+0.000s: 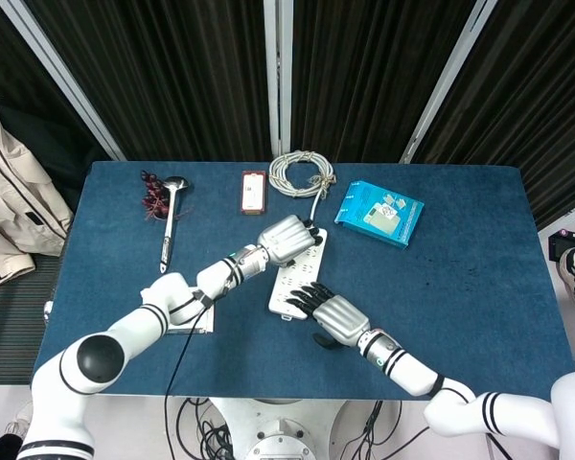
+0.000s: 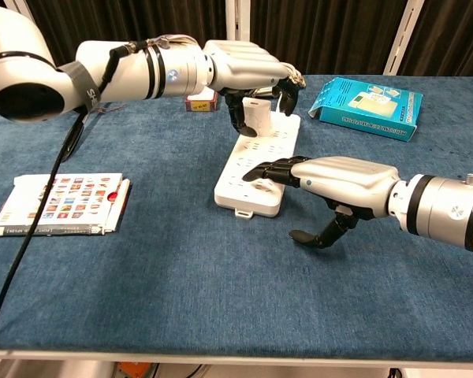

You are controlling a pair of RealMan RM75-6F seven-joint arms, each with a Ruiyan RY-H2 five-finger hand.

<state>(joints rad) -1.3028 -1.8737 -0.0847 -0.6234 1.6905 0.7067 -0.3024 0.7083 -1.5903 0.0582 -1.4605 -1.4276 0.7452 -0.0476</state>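
- Left hand [image 2: 248, 71] reaches around the white plug adapter [image 2: 256, 115], not yet grasping it
- Right hand [image 2: 343, 179], fingers spread and holding nothing, presses the long white plastic power strip [image 2: 256, 165] steady

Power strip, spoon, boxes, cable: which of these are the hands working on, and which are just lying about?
In use:
power strip, pressed by the right hand
white plug, about to be gripped by the left hand

Lying about:
spoon
red berries
red box
coiled cable
blue box
picture book

Head view high overhead, chest view low and near, both on the table [image 1: 479, 287]
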